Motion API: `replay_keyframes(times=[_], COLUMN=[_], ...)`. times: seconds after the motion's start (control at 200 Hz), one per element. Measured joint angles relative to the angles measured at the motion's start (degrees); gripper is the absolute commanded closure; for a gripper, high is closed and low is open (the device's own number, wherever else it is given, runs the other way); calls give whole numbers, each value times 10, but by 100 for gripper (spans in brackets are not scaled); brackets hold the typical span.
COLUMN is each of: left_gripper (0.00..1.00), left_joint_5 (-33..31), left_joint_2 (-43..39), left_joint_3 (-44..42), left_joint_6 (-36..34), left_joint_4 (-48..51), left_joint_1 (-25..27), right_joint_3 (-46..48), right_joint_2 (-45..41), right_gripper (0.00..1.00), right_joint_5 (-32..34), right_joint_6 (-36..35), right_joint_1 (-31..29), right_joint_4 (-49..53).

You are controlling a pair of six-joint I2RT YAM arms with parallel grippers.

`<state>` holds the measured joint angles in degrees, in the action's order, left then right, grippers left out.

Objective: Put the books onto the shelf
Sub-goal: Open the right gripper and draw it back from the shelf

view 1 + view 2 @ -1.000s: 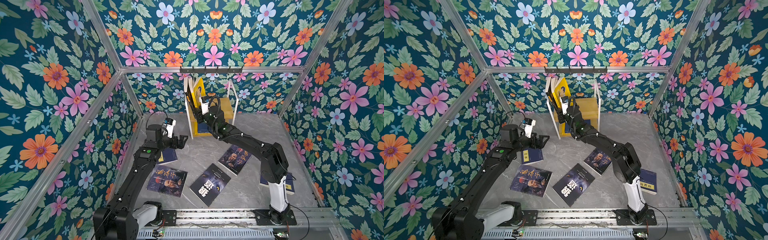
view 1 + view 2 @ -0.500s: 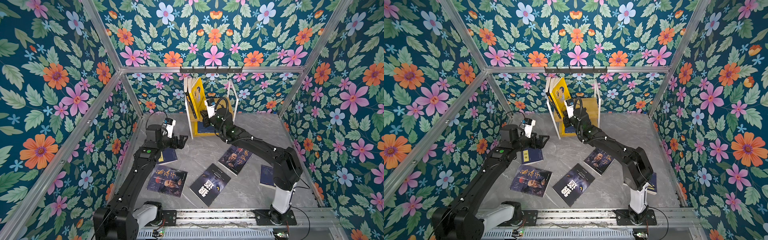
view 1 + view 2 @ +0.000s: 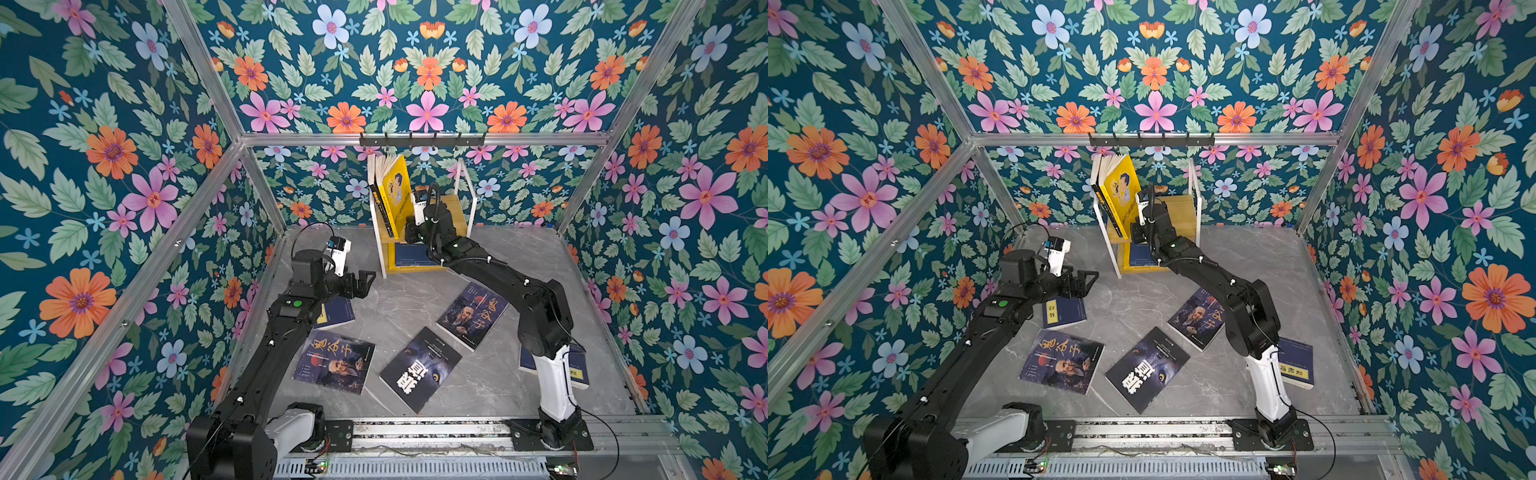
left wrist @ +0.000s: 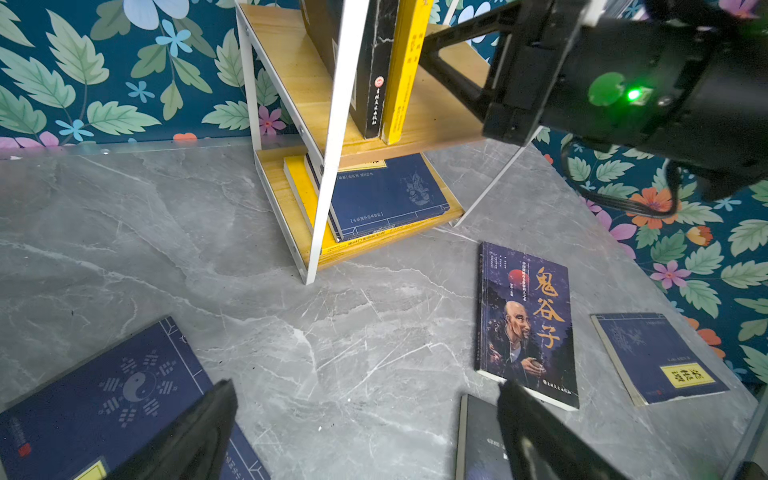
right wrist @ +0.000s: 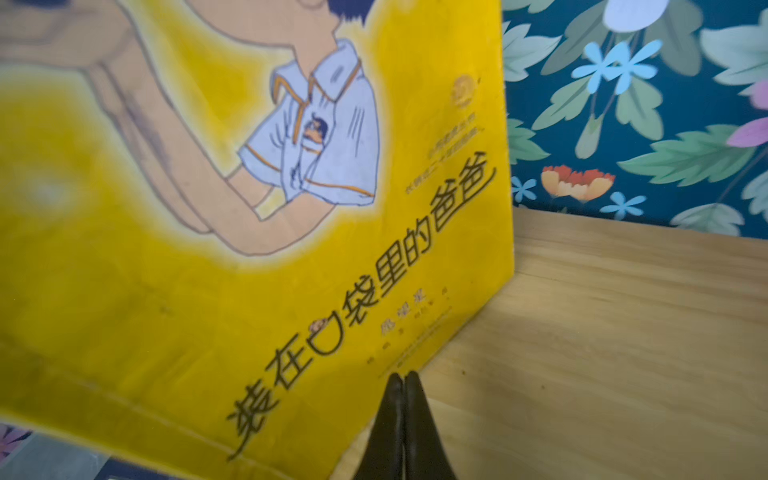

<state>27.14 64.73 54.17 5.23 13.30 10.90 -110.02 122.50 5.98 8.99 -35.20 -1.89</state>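
Observation:
The shelf point(image 3: 455, 208) point(image 3: 1181, 208) stands at the back wall. On its upper board the yellow book point(image 3: 397, 187) point(image 5: 249, 270) stands on edge, leaning on a black book point(image 4: 374, 62). My right gripper point(image 3: 408, 233) point(image 5: 403, 376) is shut and empty, its tips on the board at the yellow cover's lower edge. Navy books point(image 4: 386, 195) lie on the lower board. My left gripper point(image 3: 365, 282) point(image 4: 365, 386) hangs open above the floor beside a navy book point(image 3: 338, 311). Flat on the floor lie two old-man books point(image 3: 334, 361) point(image 3: 471, 316) and a black one point(image 3: 419, 368).
Another navy book point(image 3: 577, 370) lies by the right arm's base, partly under the arm. A black hook rail point(image 3: 422, 139) runs above the shelf. Flowered walls close in the grey marble floor point(image 3: 399, 299) on three sides.
My right gripper's jaws have shut, and it drew back a little, then returned to the yellow book on the upper board. The left arm has not moved.

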Motion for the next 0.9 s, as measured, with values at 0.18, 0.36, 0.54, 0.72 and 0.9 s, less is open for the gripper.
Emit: replay_keyframes(times=[0.18,0.36,0.54,0.72,0.9], left_gripper=[0,0,0,0,0], left_joint_5=[-2,-2,13,52,104], left_joint_2=[0,0,0,7,23], left_joint_3=[0,-4,-20,-40,-68], left_joint_6=[0,0,1,11,56], left_joint_4=[0,-2,-11,-35,-81], left_joint_1=[0,0,0,7,23], right_joint_3=[-42,-46,36,181,328], right_joint_2=[35,36,-31,-157,-288], right_gripper=[99,98,93,83,69], right_joint_5=[-13,-21,-14,8,35], right_joint_6=[18,28,38,63,120], right_joint_1=[-6,-9,-9,-9,-9], right_joint_4=[18,30,33,28,52])
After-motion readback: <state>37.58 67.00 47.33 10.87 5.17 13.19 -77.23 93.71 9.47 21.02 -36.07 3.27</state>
